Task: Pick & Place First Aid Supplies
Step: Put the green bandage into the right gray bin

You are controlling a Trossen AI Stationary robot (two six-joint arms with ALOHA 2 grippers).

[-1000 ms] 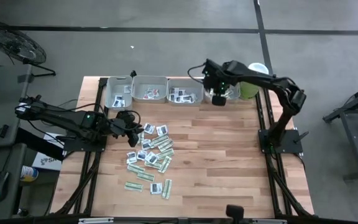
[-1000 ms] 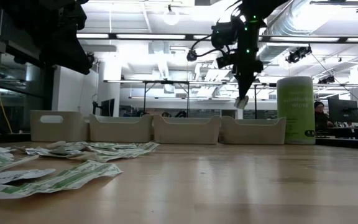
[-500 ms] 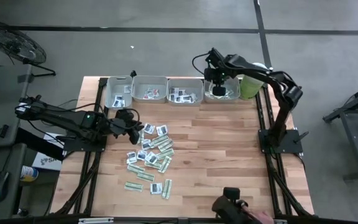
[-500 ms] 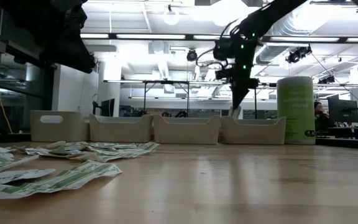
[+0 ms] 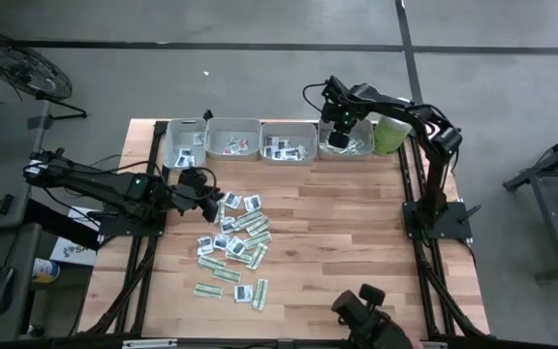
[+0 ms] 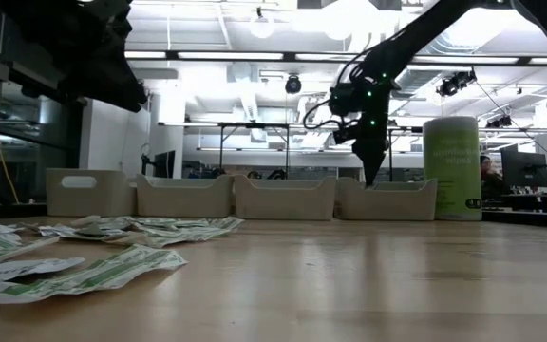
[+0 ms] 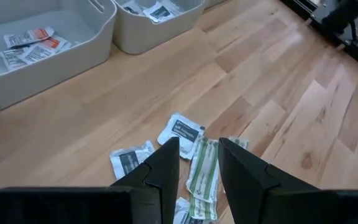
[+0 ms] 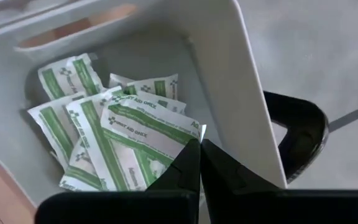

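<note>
Many first aid supplies [image 5: 235, 237], green-white strips and squarish white sachets, lie loose on the wooden table left of centre; they also show in the low view [image 6: 112, 252]. My left gripper [image 5: 208, 197] hovers open over the pile's far-left part, and a green strip [image 7: 202, 171] shows on the table between its fingers. My right gripper [image 5: 338, 139] reaches down into the rightmost grey tray [image 5: 356, 147], shut on a green-white strip sachet [image 8: 148, 134]. More such strips [image 8: 73, 118] lie in that tray. My right gripper pinches the green-white strip sachet by one end [image 8: 188, 132] between its two fingertips. The fingers come from above, pointing steeply down into the tray. The sachet spreads out over the strips in the tray; whether it rests on them I cannot tell.
Three more grey trays [image 5: 232, 139] with sachets stand in a row along the far edge. A pale green tub [image 5: 392, 133] stands right of the rightmost tray, close to my right arm. A dark object [image 5: 366, 308] shows at the near edge. Bare wood lies at the right [image 5: 356, 223].
My right gripper has carried the sachet toward the far edge and down, from above the rightmost tray into it, staying shut. A dark object has come in at the near edge.
</note>
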